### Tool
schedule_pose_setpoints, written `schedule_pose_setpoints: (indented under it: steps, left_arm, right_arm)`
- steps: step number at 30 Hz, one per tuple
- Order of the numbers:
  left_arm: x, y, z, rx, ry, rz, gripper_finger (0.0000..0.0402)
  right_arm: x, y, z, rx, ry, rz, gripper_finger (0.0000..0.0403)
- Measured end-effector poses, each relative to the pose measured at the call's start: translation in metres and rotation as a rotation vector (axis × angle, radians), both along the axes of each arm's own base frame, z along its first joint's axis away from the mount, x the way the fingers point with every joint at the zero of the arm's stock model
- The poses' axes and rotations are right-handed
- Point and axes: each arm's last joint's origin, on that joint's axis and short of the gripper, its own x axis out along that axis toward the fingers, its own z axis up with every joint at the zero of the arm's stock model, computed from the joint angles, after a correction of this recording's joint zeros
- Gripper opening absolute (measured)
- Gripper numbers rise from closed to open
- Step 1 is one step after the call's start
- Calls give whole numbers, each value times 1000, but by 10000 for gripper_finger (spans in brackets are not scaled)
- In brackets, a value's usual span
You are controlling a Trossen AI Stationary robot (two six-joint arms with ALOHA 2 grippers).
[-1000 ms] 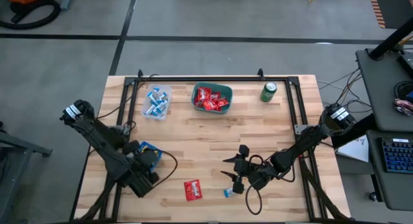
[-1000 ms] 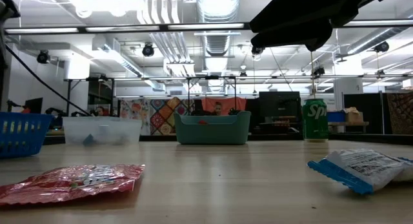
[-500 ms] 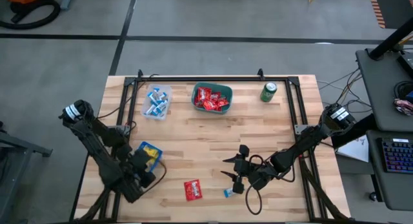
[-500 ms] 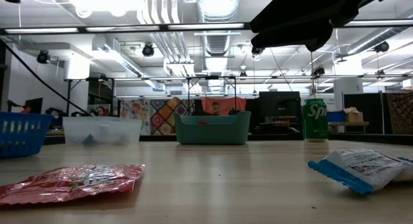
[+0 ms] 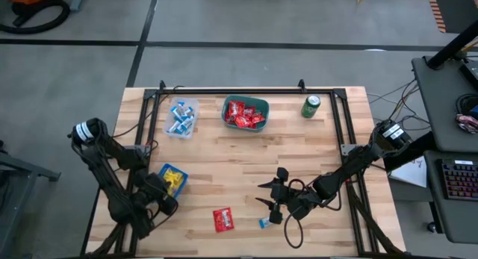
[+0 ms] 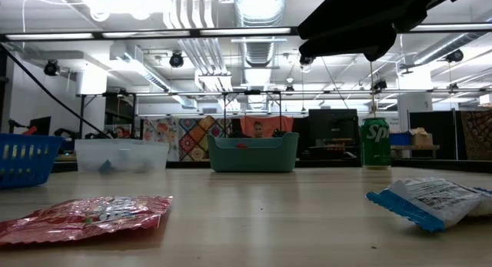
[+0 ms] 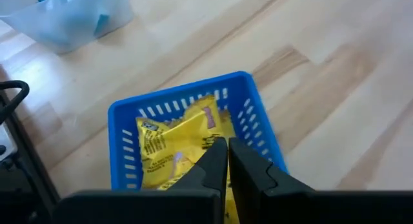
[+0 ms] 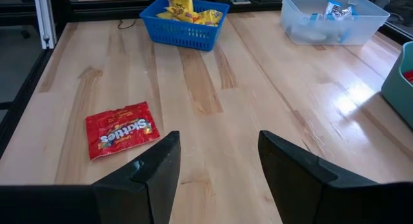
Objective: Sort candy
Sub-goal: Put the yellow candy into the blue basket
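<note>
Sorting nearly done: yellow packets (image 7: 177, 146) in the blue basket (image 5: 171, 180), blue-and-white sweets (image 5: 180, 117) in the clear tub (image 5: 181, 119), red packets (image 5: 245, 114) in the teal bin (image 5: 245, 113). Left on the counter (image 5: 224, 154): one red Skittles packet (image 5: 222, 219) and one blue-and-white wrapper (image 5: 264, 223). Left claw (image 7: 227, 161) pinched shut on a yellow packet, above the basket. Right claw (image 5: 273, 200) partly open, empty, near both strays. Next, probably: release the yellow packet into the basket.

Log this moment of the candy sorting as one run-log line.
left gripper: shut, over blue basket | right gripper: open, empty | loose: red packet, blue-and-white candy
</note>
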Motion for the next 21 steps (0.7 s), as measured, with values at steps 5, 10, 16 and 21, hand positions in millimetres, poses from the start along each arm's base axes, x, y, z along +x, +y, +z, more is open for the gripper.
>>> schedule_pose_setpoints:
  steps: [5,10,16,21]
  left_arm:
    - [-3,3,-13,-3,7,-16,0]
    - [-5,3,-19,-25,7,-23,0]
    - [-9,4,-25,-46,64,-12,0]
    - [-11,6,-30,-62,93,1,0]
  right_arm:
    - [0,0,0,2,0,0,201]
    - [0,1,0,2,0,2,201]
    - [0,1,0,2,0,2,201]
    - [0,1,0,2,0,2,201]
